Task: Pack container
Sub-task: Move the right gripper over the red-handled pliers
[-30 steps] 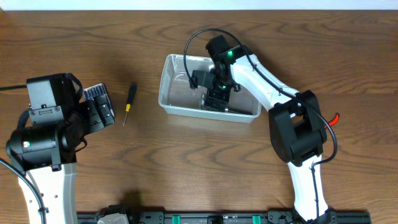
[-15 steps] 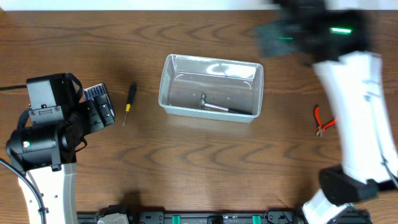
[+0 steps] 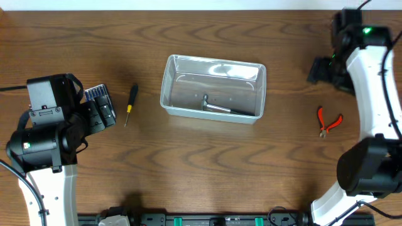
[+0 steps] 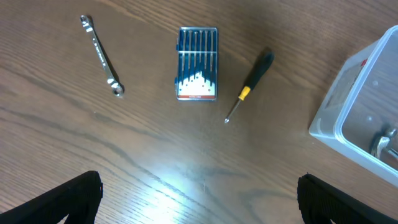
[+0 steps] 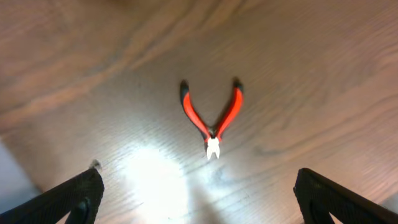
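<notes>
overhead view: i see the clear plastic rectangular container (image 3: 213,61) in the middle of the brown wooden table (image 3: 201,169), with a silver metal tool (image 3: 217,108) lying inside along its near wall. to its left, apart from it, lies a small screwdriver with a black handle and yellow collar (image 3: 130,104). past that is a small blue case of screwdriver bits (image 3: 100,107), partly under my left arm (image 3: 44,135), which sits folded at the left edge. my right arm (image 3: 370,81) reaches up the right side with its wrist bent inward, near a pair of red-handled pliers (image 3: 328,120) well right of the container. from up here i cannot tell how either gripper stands.

left wrist view: this one adds a silver wrench (image 4: 101,64) left of the blue case, which the overhead does not show. a corner of the container shows at the right edge. the left gripper (image 4: 199,199) faces bare wood, its fingers spread wide at the bottom corners, holding nothing.

right wrist view: the pliers show, handles splayed and tip toward the camera, and part of the container at the left edge. the right gripper (image 5: 199,199) hangs near them, spread wide with nothing in it.
</notes>
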Action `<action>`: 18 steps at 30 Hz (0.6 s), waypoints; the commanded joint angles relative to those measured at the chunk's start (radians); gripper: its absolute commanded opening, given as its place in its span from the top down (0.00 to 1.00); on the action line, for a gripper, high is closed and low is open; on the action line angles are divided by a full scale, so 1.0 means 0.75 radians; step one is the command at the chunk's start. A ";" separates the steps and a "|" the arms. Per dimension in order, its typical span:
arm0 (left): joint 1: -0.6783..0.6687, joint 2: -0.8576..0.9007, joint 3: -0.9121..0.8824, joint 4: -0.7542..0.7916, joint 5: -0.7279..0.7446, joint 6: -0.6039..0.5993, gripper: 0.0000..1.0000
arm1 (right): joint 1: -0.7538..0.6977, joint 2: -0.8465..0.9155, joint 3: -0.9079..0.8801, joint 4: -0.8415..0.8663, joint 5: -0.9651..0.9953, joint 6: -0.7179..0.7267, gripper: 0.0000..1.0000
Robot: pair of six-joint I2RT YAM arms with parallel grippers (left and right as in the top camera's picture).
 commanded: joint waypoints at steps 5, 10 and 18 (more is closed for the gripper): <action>0.007 0.004 0.028 -0.005 -0.014 0.018 0.02 | -0.037 -0.004 -0.345 0.357 -0.148 -0.302 0.01; 0.007 0.004 0.028 -0.005 -0.014 0.018 0.02 | -0.081 -0.003 -0.538 0.621 -0.342 -0.389 0.01; 0.007 0.004 0.028 -0.005 -0.014 0.018 0.02 | -0.152 -0.004 -0.678 0.721 -0.342 -0.389 0.01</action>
